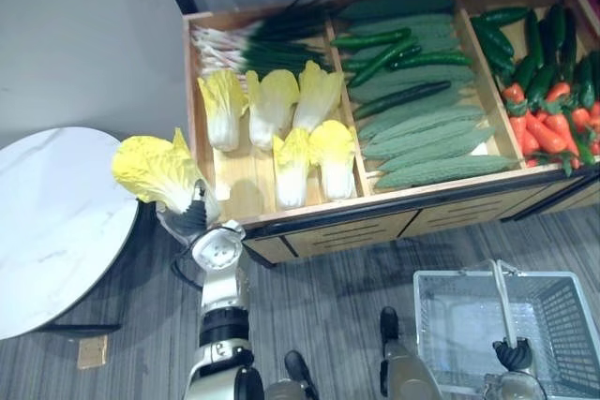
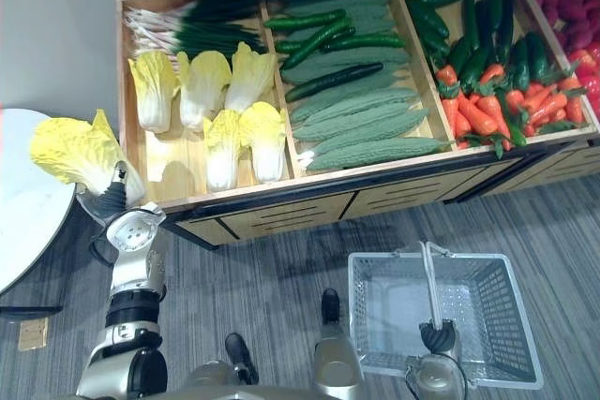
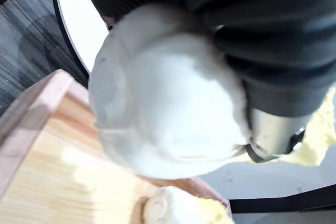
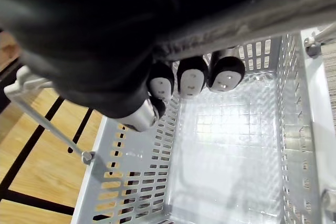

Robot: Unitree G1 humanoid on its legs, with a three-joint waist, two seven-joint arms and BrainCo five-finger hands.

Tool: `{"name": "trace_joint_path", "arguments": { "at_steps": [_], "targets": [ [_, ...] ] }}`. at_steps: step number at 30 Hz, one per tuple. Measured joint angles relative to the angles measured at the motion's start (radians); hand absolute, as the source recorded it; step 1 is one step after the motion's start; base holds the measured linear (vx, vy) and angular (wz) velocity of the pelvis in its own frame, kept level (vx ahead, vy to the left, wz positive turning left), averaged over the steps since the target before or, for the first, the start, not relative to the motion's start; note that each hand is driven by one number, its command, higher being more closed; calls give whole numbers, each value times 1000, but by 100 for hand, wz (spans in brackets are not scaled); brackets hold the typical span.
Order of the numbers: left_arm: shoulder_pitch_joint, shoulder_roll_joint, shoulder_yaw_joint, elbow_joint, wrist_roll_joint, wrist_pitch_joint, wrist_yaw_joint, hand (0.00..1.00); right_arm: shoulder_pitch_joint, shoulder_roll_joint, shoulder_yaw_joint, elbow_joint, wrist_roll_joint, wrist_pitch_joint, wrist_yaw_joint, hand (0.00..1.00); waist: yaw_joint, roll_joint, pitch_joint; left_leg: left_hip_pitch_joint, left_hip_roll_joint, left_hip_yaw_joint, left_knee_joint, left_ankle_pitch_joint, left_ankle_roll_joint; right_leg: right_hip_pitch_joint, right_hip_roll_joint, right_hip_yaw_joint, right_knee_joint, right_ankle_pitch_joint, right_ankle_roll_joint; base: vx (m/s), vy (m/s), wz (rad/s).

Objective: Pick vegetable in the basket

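While the left robot hand (image 1: 192, 218) grips a cabbage (image 1: 155, 171) beside the shelf (image 1: 190, 91) left edge | right robot hand (image 4: 192, 76) clasps basket (image 1: 561, 299) handle (image 1: 503, 299) | basket hanging above floor (image 1: 347, 302) before shelf front edge

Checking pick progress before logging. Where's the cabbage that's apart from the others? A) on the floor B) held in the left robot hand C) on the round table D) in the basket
B: the left robot hand grips the cabbage just off the crate's left corner; the basket hanging from the right robot hand has no vegetable in it.
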Motion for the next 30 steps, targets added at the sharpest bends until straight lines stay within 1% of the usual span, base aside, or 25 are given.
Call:
{"name": "trace_joint_path", "arguments": {
  "at_steps": [3, 6, 7, 10, 11, 12, 13, 14, 15, 16, 17, 18, 19, 20, 21, 22, 23, 25, 26, 27, 28, 29, 30],
  "targets": [
    [3, -2, -13, -96, 6, 0, 15, 100, 13, 0, 0, 0, -21, 0, 0, 100, 6, -6, -39, 6, 0, 1, -7, 2, 0, 5, 1, -1, 0, 0, 0, -34, -34, 1],
    [3, 7, -59, -187, 53, -6, 10, 100, 11, -13, -8, -1, -33, 10, 2, 100, 8, -8, -62, 14, 1, 6, -8, 3, 2, 11, 3, 2, -1, 0, 0, -3, -34, -5],
    [3, 16, -88, -216, 76, -11, -2, 100, 8, -31, -13, -1, -33, 14, 4, 100, 9, -8, -64, 28, 2, 11, -8, 2, 2, 21, 4, 7, -2, 0, 0, -3, -30, -17],
    [32, 52, -177, -297, 82, -35, -67, 100, -7, -98, -43, -1, -61, 22, 21, 100, 14, -10, -85, 50, 3, 49, -8, -9, -4, 21, 13, 43, -2, 1, 1, 1, -16, -34],
    [45, 73, -216, -320, 101, -47, -109, 100, -15, -133, -43, -2, -62, 23, 29, 100, 20, -10, -87, 64, 3, 68, -8, -14, -6, 22, 20, 64, -2, 1, 1, -10, -14, -73],
    [64, 116, -276, -343, 110, -74, -176, 100, -36, -193, -43, -14, -69, 27, 51, 100, 20, -9, -94, 85, 4, 106, -8, -26, -17, 18, 31, 102, 0, 0, 5, -3, -12, -75],
    [68, 133, -295, -346, 110, -80, -198, 100, -42, -215, -42, -21, -71, 28, 56, 100, 21, -8, -99, 91, 4, 122, -8, -30, -20, 15, 35, 118, 0, -1, 8, -3, -17, -88],
    [69, 161, -331, -350, 110, -88, -248, 100, -52, -254, -37, -40, -82, 30, 70, 100, 20, -8, -102, 109, 4, 153, -8, -38, -26, 13, 45, 149, -1, -1, 8, -1, -14, -82],
    [74, 185, -374, -356, 110, -102, -291, 100, -57, -291, -29, -73, -91, 30, 85, 100, 14, -7, -105, 123, 4, 183, -8, -45, -30, 9, 56, 179, -1, -1, 9, 4, -24, -82],
    [79, 197, -396, -361, 108, -110, -309, 100, -60, -311, -16, -92, -91, 30, 92, 100, 10, -6, -106, 131, 3, 201, -8, -49, -33, 7, 62, 193, -1, 0, 10, 12, -13, -77],
    [85, 227, -440, -364, 104, -129, -347, 100, -66, -357, 27, -133, -92, 25, 97, 100, -1, -4, -111, 142, 3, 230, -8, -54, -35, 2, 65, 221, -1, 1, 13, 20, -11, -61],
    [88, 244, -460, -364, 98, -138, -369, 100, -73, -384, 52, -151, -93, 17, 107, 100, -7, -3, -112, 148, 2, 247, -8, -55, -35, 0, 71, 237, -1, 3, 13, 29, -1, -91],
    [89, 297, -529, -364, 59, -161, -439, 100, -82, -469, 121, -191, -101, -22, 145, 100, -12, 7, -118, 171, 1, 291, -8, -64, -40, -1, 86, 274, -1, 9, 14, 29, 0, -74],
    [88, 311, -550, -364, 46, -171, -467, 100, -84, -494, 137, -202, -106, -35, 162, 100, -16, 10, -120, 179, 2, 306, -8, -67, -42, 0, 91, 286, -1, 12, 17, 28, 5, -69],
    [88, 329, -572, -364, 26, -180, -490, 100, -90, -515, 159, -210, -108, -43, 175, 100, -19, 13, -123, 184, 2, 315, -6, -71, -44, 0, 96, 296, 0, 13, 16, 31, 17, -42],
    [78, 379, -626, -365, -11, -195, -531, 100, -95, -552, 205, -239, -109, -51, 201, 100, -30, 16, -125, 198, 2, 341, -2, -76, -49, 0, 104, 318, 0, 13, 16, 33, 25, -58],
    [66, 440, -678, -367, -31, -207, -567, 100, -94, -578, 252, -275, -108, -52, 222, 100, -30, 17, -126, 209, 2, 370, -2, -82, -56, -1, 115, 343, 0, 15, 17, 29, 25, -59],
    [47, 516, -752, -368, -76, -227, -617, 100, -90, -599, 301, -320, -107, -55, 253, 100, -31, 18, -126, 223, 3, 411, -1, -89, -62, -2, 128, 371, 0, 17, 17, 14, 21, -55],
    [27, 562, -810, -369, -122, -238, -665, 100, -88, -612, 328, -352, -103, -62, 279, 100, -35, 18, -126, 228, 7, 433, 15, -103, -66, -3, 133, 387, 0, 17, 17, 23, 13, -65],
    [4, 587, -866, -370, -166, -248, -715, 100, -86, -632, 355, -387, -89, -76, 304, 100, -37, 22, -128, 231, 13, 461, 42, -122, -70, -6, 141, 410, 0, 18, 19, 26, 3, -56],
    [-11, 596, -894, -372, -184, -251, -736, 100, -83, -641, 363, -407, -82, -82, 316, 100, -37, 25, -130, 230, 18, 473, 60, -132, -72, -6, 145, 419, 0, 19, 21, 38, -10, -61],
    [-55, 618, -964, -398, -221, -259, -784, 100, -71, -671, 378, -466, -47, -100, 337, 100, -37, 33, -134, 228, 32, 502, 103, -157, -77, -8, 151, 440, 1, 20, 21, 30, -11, -44],
    [-69, 626, -987, -415, -229, -267, -800, 100, -71, -687, 392, -491, -32, -103, 342, 100, -39, 38, -137, 228, 38, 511, 117, -166, -79, -11, 155, 451, 3, 20, 21, 29, -13, -61]
  ]
}}
